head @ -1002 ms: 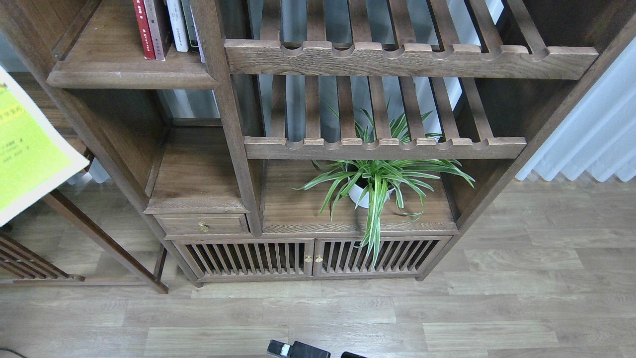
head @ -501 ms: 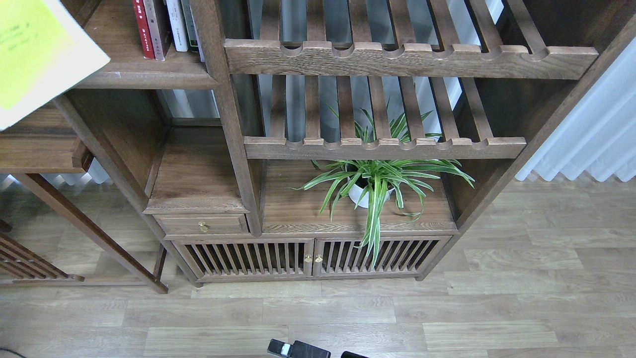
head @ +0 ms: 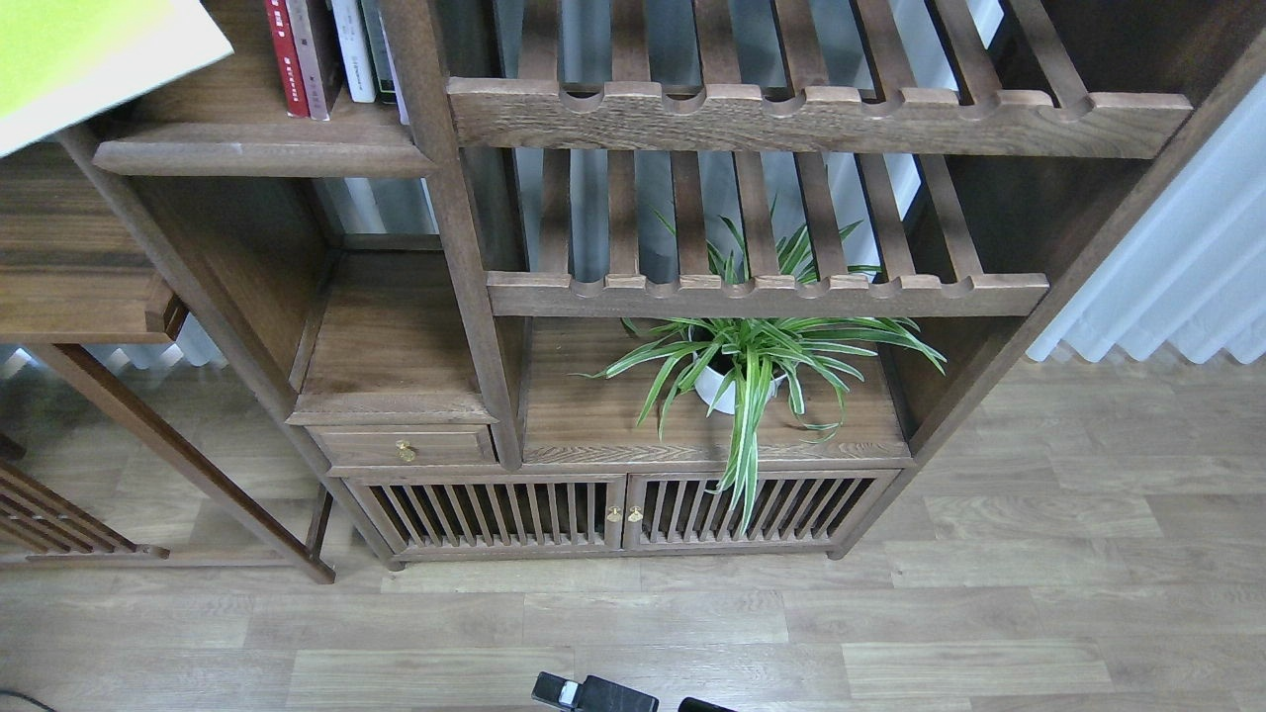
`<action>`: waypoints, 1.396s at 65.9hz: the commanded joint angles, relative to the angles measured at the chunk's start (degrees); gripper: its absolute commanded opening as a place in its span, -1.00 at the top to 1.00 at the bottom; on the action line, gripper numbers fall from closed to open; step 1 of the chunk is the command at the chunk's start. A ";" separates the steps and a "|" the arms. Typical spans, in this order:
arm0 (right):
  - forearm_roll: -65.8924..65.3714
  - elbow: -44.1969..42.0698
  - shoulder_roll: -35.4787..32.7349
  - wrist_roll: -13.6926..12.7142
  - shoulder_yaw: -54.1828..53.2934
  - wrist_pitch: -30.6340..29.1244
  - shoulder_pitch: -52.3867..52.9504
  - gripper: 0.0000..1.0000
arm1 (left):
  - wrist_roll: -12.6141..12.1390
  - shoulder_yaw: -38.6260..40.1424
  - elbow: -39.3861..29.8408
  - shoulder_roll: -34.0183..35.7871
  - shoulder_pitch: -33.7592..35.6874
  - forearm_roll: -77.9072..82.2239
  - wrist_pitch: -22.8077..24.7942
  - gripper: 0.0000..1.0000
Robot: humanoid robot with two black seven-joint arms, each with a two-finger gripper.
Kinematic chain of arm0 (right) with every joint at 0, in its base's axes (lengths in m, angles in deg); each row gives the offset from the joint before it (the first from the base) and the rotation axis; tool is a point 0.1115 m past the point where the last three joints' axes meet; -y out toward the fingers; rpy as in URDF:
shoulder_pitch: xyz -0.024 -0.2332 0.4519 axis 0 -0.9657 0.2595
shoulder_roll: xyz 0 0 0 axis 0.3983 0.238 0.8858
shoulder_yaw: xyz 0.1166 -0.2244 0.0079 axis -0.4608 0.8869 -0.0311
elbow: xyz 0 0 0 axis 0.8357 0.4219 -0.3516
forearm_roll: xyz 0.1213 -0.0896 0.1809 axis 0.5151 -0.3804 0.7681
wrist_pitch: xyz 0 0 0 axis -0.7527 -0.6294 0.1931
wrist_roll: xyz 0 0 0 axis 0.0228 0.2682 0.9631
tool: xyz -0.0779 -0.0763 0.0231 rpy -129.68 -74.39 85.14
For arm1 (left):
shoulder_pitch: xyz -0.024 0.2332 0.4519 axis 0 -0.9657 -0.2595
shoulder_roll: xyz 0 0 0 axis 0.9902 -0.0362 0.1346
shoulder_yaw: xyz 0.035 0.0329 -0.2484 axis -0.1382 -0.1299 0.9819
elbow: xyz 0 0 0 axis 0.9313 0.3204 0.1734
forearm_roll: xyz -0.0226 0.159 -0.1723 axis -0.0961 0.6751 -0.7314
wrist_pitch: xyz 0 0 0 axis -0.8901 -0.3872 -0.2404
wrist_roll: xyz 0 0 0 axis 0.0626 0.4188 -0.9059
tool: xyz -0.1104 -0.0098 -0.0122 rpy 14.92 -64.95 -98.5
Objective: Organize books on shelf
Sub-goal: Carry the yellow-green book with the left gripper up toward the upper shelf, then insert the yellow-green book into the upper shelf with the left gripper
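Note:
The lime-yellow book [head: 89, 44] with a white border shows only in part at the top left corner, tilted, its corner over the left end of the shelf [head: 257, 158], a dark-brown plank with a rounded front edge. What holds it is out of view. A red book [head: 286, 59] and a dark maroon book [head: 315, 59] stand upright at the shelf's right end, next to thin white-spined books [head: 351, 49]. Neither gripper shows.
Slatted racks [head: 811, 114] with notched front rails fill the right of the cabinet. A potted spider plant [head: 742, 371] sits on the lower board. A small drawer [head: 401, 447] and slatted doors are below. A black robot part [head: 593, 695] pokes in at the bottom edge.
The lime-yellow book has risen from the left edge, level with the middle board, to the top left corner by the shelf. Nothing else has moved.

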 commanded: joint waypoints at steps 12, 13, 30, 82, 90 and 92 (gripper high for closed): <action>0.05 0.31 0.00 -0.08 -0.05 0.00 -0.26 -0.99 | -0.01 -0.35 3.35 -2.10 5.52 12.05 0.00 0.88; 0.05 0.31 0.00 -0.08 -0.05 0.00 -0.26 -0.99 | -0.01 -0.35 3.52 -2.36 5.79 12.32 0.00 0.88; 0.05 0.57 0.00 -0.08 -0.05 0.00 -0.35 -0.99 | -0.01 -2.10 10.64 -13.43 16.68 22.25 0.00 0.89; 0.05 0.93 0.00 0.00 -0.05 0.00 -0.61 -0.99 | -0.01 -5.09 25.76 -22.23 28.47 27.61 0.00 0.89; 0.05 0.84 0.00 0.00 -0.05 0.00 -0.61 -0.99 | -0.01 -5.09 25.85 -24.07 29.08 27.79 0.00 0.89; 0.05 0.93 0.00 0.00 -0.05 0.00 -0.61 -0.99 | 0.57 -5.09 25.76 -24.42 29.34 27.88 0.00 0.89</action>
